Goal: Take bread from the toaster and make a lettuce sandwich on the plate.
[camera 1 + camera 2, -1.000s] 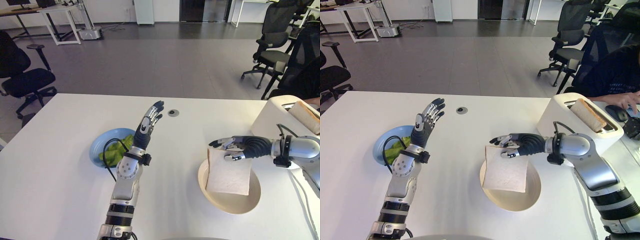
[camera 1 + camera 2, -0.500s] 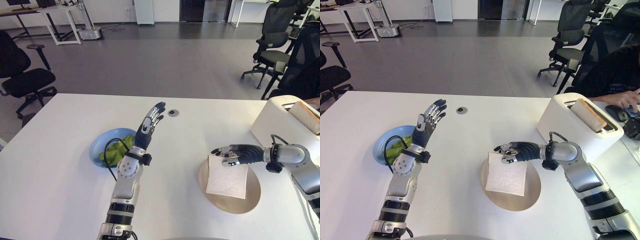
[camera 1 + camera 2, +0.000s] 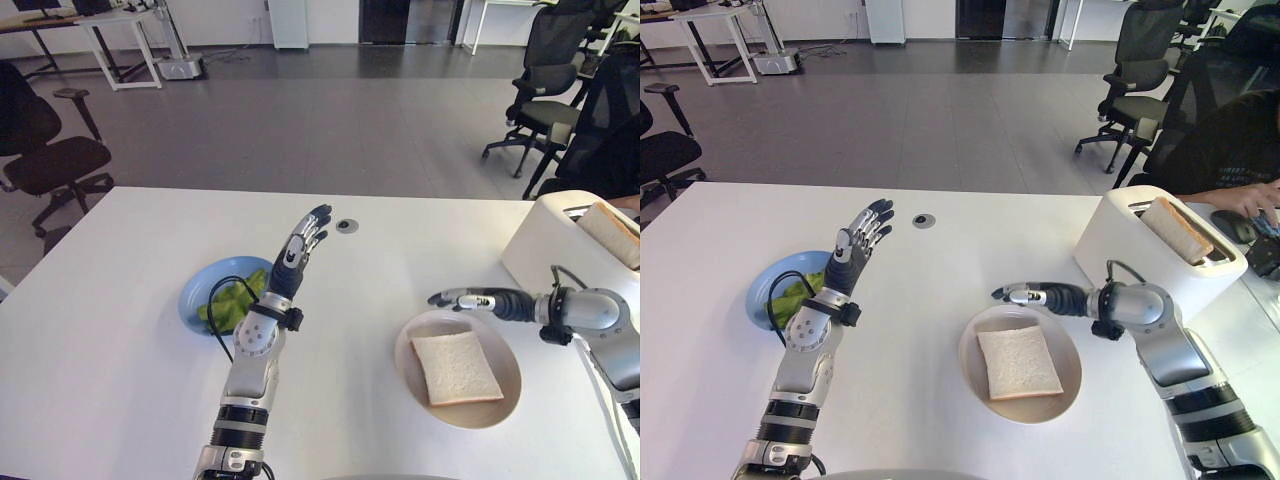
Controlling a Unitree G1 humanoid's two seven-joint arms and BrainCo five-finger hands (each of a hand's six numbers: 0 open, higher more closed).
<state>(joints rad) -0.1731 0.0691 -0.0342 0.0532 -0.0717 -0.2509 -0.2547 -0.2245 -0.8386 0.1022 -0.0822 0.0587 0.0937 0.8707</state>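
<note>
A slice of white bread (image 3: 456, 367) lies flat on the cream plate (image 3: 505, 397) at the right front. My right hand (image 3: 475, 299) hovers open just beyond the plate's far rim, fingers stretched out to the left, holding nothing. The white toaster (image 3: 1155, 250) stands at the far right with a second slice of bread (image 3: 1176, 229) sticking out of its slot. Green lettuce (image 3: 232, 299) lies in a blue plate (image 3: 195, 290) at the left. My left hand (image 3: 302, 240) is raised open above the table, just right of the blue plate, fingers pointing away.
A small round grommet (image 3: 347, 226) is set in the white table (image 3: 90, 330) beyond my left hand. A black cable (image 3: 217, 310) loops from my left forearm over the blue plate. Office chairs stand on the floor behind.
My right hand let go of the bread slice, which dropped from tilted on the plate's rim to flat on the plate; the fingers then straightened and drew back slightly. The left arm stayed put.
</note>
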